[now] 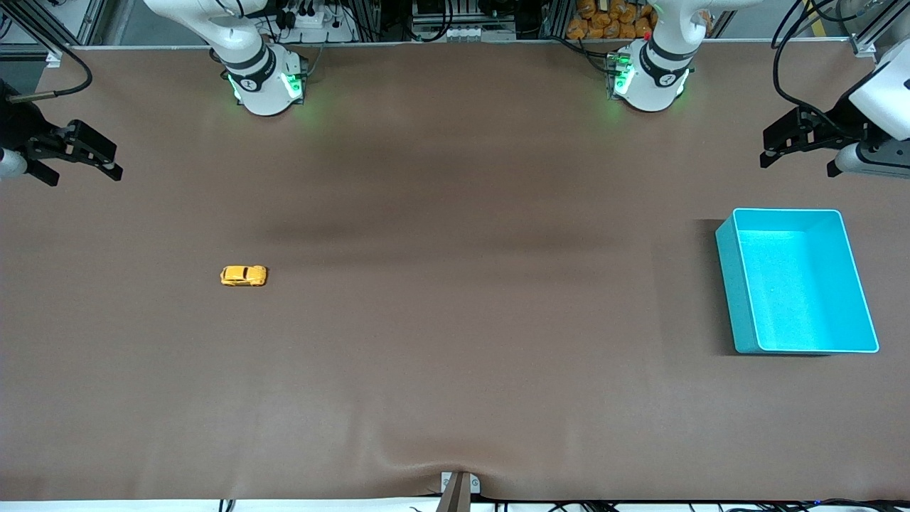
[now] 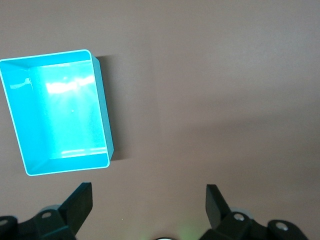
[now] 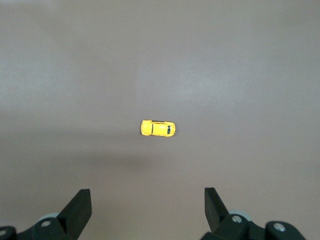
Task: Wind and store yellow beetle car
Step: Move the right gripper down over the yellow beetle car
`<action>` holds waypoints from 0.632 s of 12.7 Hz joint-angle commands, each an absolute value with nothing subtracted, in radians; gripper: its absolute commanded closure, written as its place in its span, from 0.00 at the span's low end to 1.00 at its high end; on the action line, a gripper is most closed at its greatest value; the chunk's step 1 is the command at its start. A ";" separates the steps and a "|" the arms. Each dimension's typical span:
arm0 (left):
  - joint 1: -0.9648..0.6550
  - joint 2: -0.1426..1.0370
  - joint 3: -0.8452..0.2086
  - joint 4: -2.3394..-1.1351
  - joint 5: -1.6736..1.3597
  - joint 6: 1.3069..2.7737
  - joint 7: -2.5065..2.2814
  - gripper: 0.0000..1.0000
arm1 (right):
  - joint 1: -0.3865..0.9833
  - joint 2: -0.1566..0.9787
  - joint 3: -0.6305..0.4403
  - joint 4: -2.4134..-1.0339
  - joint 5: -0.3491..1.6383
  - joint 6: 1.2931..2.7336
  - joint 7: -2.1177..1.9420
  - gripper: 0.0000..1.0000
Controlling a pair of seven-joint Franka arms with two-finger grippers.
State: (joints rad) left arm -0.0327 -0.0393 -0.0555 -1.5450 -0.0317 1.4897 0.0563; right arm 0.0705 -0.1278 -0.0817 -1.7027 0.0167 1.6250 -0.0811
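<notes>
The yellow beetle car [image 1: 243, 276] sits upright on the brown table toward the right arm's end; it also shows in the right wrist view [image 3: 157, 128]. The turquoise bin [image 1: 853, 284] stands empty toward the left arm's end and shows in the left wrist view [image 2: 102, 115]. My right gripper [image 1: 82, 153] is open and empty, held high over the table's edge at the right arm's end [image 3: 147, 202]. My left gripper [image 1: 800, 139] is open and empty, held high over the table at the left arm's end, above the bin's end of the table [image 2: 149, 200].
The brown table cover [image 1: 455, 320] is bare between the car and the bin. The two arm bases [image 1: 266, 82] stand along the table's edge farthest from the front camera. A small mount [image 1: 458, 487] sits at the nearest edge.
</notes>
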 commanded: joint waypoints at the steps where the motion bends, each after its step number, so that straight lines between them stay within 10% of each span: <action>1: -0.032 -0.029 -0.057 -1.529 -0.029 1.489 0.064 0.00 | 0.072 -0.124 -0.086 -1.668 0.023 1.577 -0.080 0.00; 8: -0.026 -0.003 -0.055 -1.529 -0.020 1.489 0.058 0.00 | 0.080 -0.048 -0.083 -1.690 0.025 1.557 -0.188 0.00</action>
